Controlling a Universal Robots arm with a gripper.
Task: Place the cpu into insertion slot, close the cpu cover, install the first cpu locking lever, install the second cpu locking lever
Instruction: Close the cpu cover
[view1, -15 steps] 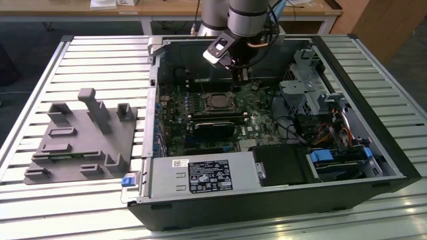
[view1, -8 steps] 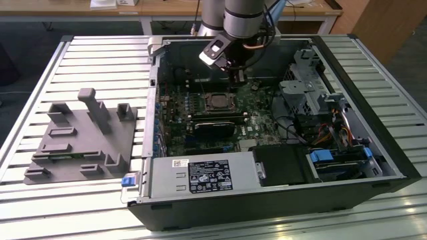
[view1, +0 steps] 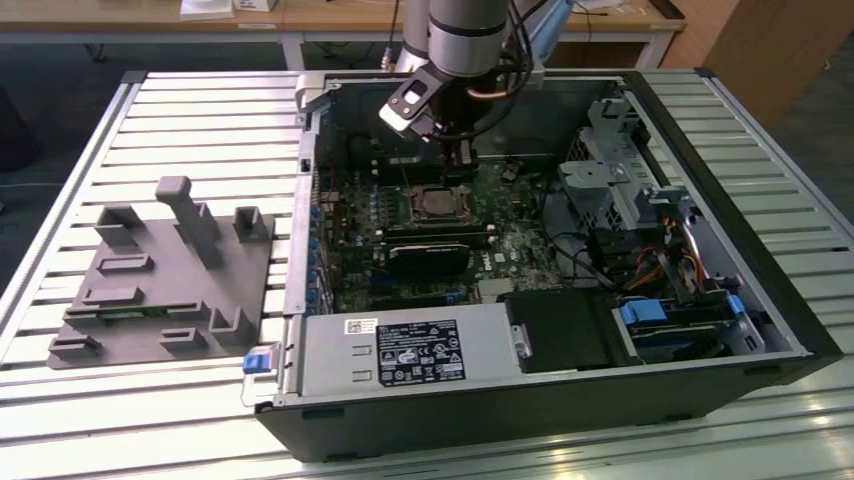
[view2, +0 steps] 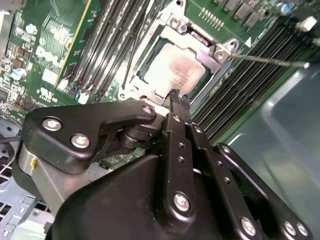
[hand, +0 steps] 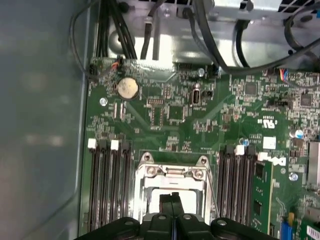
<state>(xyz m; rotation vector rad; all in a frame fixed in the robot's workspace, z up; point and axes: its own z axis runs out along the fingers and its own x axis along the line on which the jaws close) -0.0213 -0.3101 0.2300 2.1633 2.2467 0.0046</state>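
cpu (view2: 175, 70) is seen seated in insertion slot (view1: 434, 205) | cpu cover (hand: 172, 173) is judged lowered over it | one locking lever (view2: 270, 61) is seen sticking out, judged unlatched | hand (view2: 178, 97) is clenched, empty, held just above the cover's edge

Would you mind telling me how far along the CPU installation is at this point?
Done: the cpu lies in the insertion slot, and the cpu cover appears lowered over it. In hand: the gripper, shut and empty, is at the socket's edge. Left: a thin locking lever sticks out beside the socket, apparently unlatched; the other lever's state is unclear.
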